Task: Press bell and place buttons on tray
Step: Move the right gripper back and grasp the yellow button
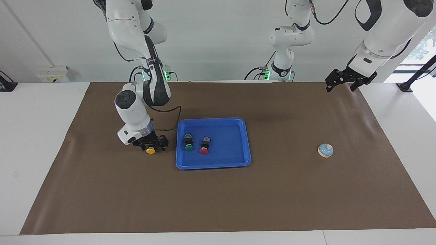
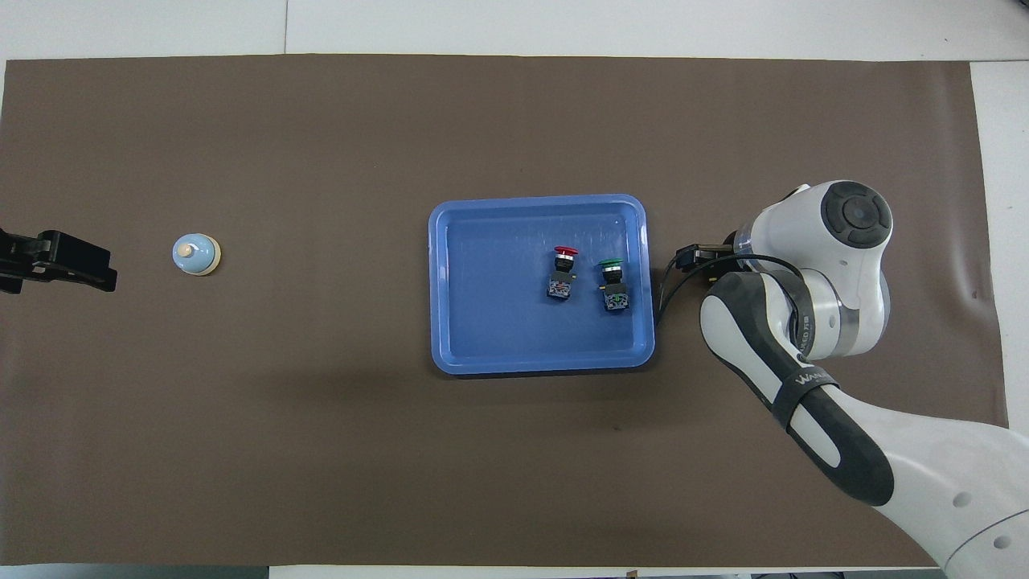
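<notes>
My right claw (image 1: 150, 145) is down at the brown mat (image 1: 218, 204), jaws spread wide around the yellow button (image 1: 150, 150), whose cap pokes out between them on the side away from my bases. I cannot tell whether the fingers touch it. The button sits on the mat just beside the blue tray (image 1: 246, 143), off the tray's short edge toward my right arm's end of the desk. Only the facing view shows this; from overhead my own wrist and forearm cover the button and most of the claw.

In the tray, the green button (image 2: 612, 285) and red button (image 2: 562, 273) lie side by side on their sides, caps pointing away from me, the green one nearer the edge where my right claw works.

The bell (image 2: 196, 254) stands on the mat toward my left arm's end, well apart from the tray. My left claw (image 1: 344, 81) waits, spread open, raised over that end's edge of the mat.
</notes>
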Robot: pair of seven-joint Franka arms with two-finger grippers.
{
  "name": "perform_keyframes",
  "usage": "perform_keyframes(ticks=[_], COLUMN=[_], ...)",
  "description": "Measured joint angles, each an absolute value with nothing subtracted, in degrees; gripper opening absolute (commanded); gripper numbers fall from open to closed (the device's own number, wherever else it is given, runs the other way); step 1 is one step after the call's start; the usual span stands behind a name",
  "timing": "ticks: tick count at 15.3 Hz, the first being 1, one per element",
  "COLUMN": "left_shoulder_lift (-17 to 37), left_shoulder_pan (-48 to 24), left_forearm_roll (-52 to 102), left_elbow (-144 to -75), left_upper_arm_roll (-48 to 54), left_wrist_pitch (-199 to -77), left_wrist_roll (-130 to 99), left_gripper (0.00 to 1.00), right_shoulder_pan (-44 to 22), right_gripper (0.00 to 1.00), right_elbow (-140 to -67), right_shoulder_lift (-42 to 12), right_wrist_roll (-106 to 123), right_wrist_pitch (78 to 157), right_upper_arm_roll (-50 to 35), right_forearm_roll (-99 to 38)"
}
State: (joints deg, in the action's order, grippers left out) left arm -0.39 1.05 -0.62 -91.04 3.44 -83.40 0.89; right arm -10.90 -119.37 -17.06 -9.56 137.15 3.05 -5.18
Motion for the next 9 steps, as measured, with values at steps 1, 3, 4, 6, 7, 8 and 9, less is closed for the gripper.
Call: perform_keyframes(ticks=[1, 3, 4, 6, 7, 8, 9], left_shoulder_lift=[-0.39, -0.39, -0.39, -0.39, -0.39, -0.39, -0.39], left_shoulder_pan=[1.05, 1.05, 1.05, 1.05, 1.05, 1.05, 1.05], left_forearm_roll=[-0.62, -0.62, -0.62, -0.62, -0.62, -0.62, -0.62], left_elbow=[-91.05, -91.05, -91.05, -91.05, -91.05, -91.05, -91.05], left_upper_arm_roll=[3.44, 3.44, 3.44, 3.44, 3.44, 3.44, 3.44], left_wrist_pitch=[-83.40, -83.40, -83.40, -83.40, -83.40, -83.40, -83.40], left_wrist_roll=[0.89, 0.89, 0.89, 0.89, 0.89, 0.89, 0.89], left_gripper=[1.00, 1.00, 1.00, 1.00, 1.00, 1.00, 1.00], right_shoulder_pan=[-10.90, -10.90, -10.90, -10.88, -10.88, -10.88, -10.88], right_gripper=[0.89, 0.60, 0.40, 0.00, 0.00, 0.00, 0.00], right_elbow=[-119.61, -119.96, -120.01, -120.03, -120.07, -120.08, -120.09], right_shoulder_lift=[-17.03, -16.92, -16.89, -16.56, -16.39, -16.25, -16.20], right_wrist_roll=[-9.56, -9.56, -9.56, -9.56, -9.56, -9.62, -9.72], right_wrist_pitch=[137.15, 137.15, 137.16, 137.15, 137.13, 137.11, 137.09], right_upper_arm_roll=[3.05, 3.05, 3.05, 3.07, 3.07, 3.08, 3.07], right_forearm_roll=[-5.18, -5.18, -5.18, -5.17, -5.17, -5.17, -5.19])
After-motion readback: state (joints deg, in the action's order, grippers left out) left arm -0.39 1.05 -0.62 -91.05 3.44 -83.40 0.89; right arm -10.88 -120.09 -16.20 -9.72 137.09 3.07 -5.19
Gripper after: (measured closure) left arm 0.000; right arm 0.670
